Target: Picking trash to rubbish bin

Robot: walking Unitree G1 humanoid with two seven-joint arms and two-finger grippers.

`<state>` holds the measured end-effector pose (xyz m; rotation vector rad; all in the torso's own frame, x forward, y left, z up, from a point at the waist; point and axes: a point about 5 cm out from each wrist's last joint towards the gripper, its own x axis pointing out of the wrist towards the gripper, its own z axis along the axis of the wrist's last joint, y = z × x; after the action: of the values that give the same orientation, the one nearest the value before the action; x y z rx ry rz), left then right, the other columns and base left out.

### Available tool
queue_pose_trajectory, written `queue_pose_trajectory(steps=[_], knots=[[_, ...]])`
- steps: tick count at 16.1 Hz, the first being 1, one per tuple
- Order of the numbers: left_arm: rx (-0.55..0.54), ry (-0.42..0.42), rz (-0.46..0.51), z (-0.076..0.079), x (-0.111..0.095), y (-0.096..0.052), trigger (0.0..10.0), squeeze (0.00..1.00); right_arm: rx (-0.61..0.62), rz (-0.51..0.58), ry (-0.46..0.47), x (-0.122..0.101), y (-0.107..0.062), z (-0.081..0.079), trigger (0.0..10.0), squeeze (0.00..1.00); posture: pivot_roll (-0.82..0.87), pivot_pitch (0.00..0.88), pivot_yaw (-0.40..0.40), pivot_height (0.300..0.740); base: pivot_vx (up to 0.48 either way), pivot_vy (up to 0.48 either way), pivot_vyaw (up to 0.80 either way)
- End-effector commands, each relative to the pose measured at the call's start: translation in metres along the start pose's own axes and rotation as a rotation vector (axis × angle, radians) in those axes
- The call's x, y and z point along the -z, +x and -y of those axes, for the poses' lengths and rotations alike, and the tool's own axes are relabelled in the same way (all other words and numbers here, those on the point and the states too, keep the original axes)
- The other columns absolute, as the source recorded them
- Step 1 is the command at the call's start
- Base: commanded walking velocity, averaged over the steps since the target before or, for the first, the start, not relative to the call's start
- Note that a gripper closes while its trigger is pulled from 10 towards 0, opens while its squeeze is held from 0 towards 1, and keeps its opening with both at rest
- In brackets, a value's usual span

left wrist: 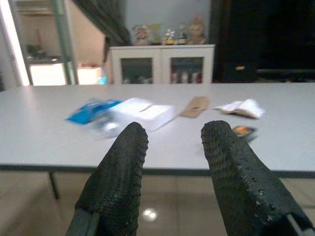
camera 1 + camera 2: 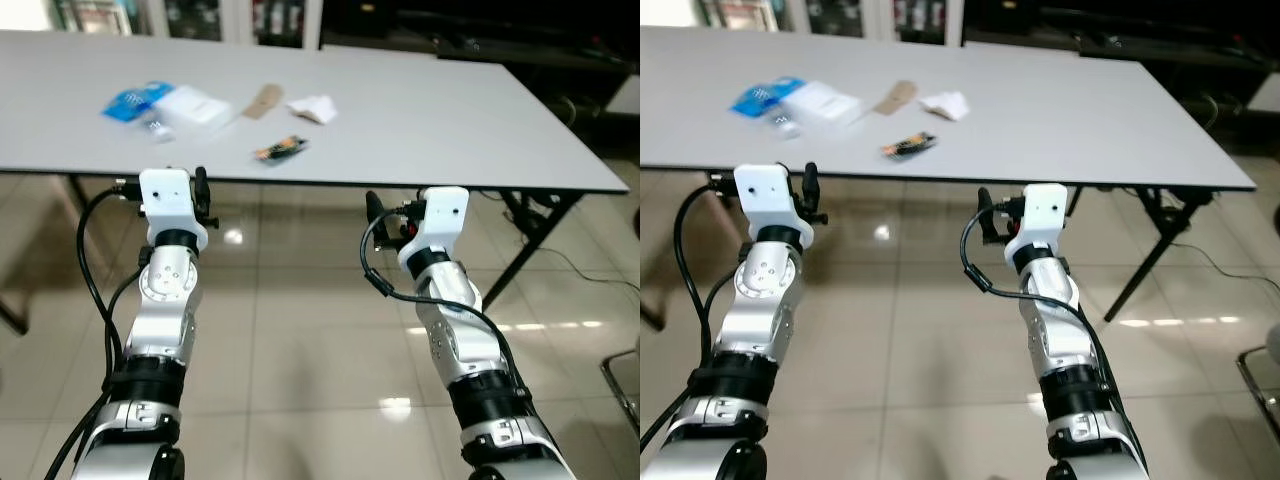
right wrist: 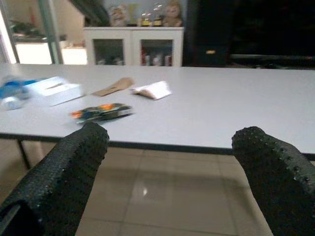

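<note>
both grippers, left gripper and right gripper, gape empty in front of the table; reaching for the wrapper at upper centre risks hitting the edge.

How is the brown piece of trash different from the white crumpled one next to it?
The brown cardboard piece is flat and long; the white crumpled paper is bunched up and puffier. The brown one sits to the left of the white one. Both lie on the grey table, untouched.
</note>
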<state>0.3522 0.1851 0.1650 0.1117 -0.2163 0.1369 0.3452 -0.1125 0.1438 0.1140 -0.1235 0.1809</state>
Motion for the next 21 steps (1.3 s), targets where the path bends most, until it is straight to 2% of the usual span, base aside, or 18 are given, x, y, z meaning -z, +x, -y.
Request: queue_pose_trajectory(steps=[1, 11, 21], knots=[[0.037, -0.010, -0.002, 0.0119, -0.0015, -0.0001, 10.0, 0.00, 0.037, 0.000, -0.008, -0.0015, -0.0023, 0.0134, 10.0, 0.00, 0.00, 0.028, -0.085, 0.740, 0.420, 0.000, 0.00], [0.047, -0.006, -0.010, 0.0127, -0.0002, -0.0007, 10.0, 0.00, 0.032, 0.001, -0.009, -0.0011, -0.0025, 0.0131, 10.0, 0.00, 0.00, 0.012, -0.082, 0.740, 0.420, 0.000, 0.00], [0.078, -0.009, -0.020, 0.0183, 0.0034, -0.0030, 10.0, 0.00, 0.009, -0.003, -0.002, 0.0021, -0.0031, 0.0062, 10.0, 0.00, 0.00, 0.000, -0.078, 0.740, 0.421, 0.000, 0.00]])
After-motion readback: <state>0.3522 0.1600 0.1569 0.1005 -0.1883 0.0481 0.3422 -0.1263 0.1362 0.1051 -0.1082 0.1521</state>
